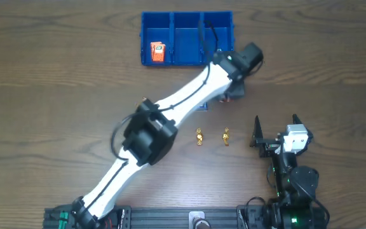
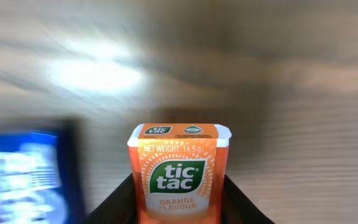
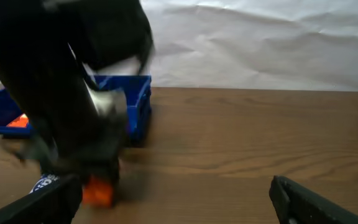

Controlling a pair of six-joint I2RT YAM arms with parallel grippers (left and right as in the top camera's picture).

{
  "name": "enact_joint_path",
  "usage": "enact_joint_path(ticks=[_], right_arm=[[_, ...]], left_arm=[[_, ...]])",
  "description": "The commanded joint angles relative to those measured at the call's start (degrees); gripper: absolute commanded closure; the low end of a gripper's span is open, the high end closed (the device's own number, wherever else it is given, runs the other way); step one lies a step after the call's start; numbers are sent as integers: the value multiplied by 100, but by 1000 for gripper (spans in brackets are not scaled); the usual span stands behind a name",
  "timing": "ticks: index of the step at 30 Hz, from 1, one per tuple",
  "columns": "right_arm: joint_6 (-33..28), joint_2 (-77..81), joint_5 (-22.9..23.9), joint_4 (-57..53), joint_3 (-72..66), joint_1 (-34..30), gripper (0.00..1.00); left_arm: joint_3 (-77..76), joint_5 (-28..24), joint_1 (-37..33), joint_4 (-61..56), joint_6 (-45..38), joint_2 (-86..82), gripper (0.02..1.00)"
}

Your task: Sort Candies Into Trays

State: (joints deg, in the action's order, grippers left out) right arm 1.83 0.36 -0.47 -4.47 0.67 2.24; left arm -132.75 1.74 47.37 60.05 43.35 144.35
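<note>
An orange mint box (image 2: 180, 174) stands upright between the fingers of my left gripper (image 1: 232, 94), which is shut on it just off the tray's front right corner. The right wrist view shows that box (image 3: 98, 190) low over the wood. The blue three-compartment tray (image 1: 187, 62) sits at the back, with another orange box (image 1: 157, 52) in its left compartment. Two gold-wrapped candies (image 1: 199, 137) (image 1: 226, 136) lie mid-table. My right gripper (image 1: 275, 132) rests open to the right of them, holding nothing.
A small blue-and-white item (image 1: 202, 106) lies partly hidden under the left arm (image 1: 170, 105), which stretches diagonally across the table. The tray's middle and right compartments hold no candy that I can see. Bare wood lies left and right of the tray.
</note>
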Motion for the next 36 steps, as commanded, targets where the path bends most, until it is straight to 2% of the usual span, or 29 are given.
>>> enact_joint_path(ticks=[1, 6, 11, 16, 22, 27, 28, 30, 32, 36], right_arm=[[-103, -20, -9, -26, -22, 37, 3], [-103, -20, -9, -28, -22, 37, 3], [-103, -20, -9, -26, -22, 37, 3], [-103, -20, -9, -26, -22, 37, 3], [-103, -20, -9, -26, -22, 37, 3], [-103, -20, -9, -26, -22, 37, 3], [-103, -20, -9, -28, -22, 37, 3], [-103, -20, -9, -28, -22, 37, 3], [-103, -20, -9, -28, -22, 37, 3], [-103, -20, -9, -28, -22, 37, 3]], left_arm=[[-76, 754, -798, -7, -933, -1700, 704], [-90, 686, -1965, -28, -1818, -2175, 704], [-90, 400, -2586, -26, -2417, -1731, 706], [-90, 249, -2675, -79, -2885, -1102, 687], [-90, 118, -2734, -70, -2922, -778, 684], [-90, 94, -2758, -70, -2922, -688, 638], [-90, 94, -2771, -70, -2920, -669, 625], [-90, 11, -2802, -79, -2911, -634, 435], [-90, -48, -2830, -81, -2809, -636, 303], [-81, -48, -2817, -118, -2691, -1014, 253]])
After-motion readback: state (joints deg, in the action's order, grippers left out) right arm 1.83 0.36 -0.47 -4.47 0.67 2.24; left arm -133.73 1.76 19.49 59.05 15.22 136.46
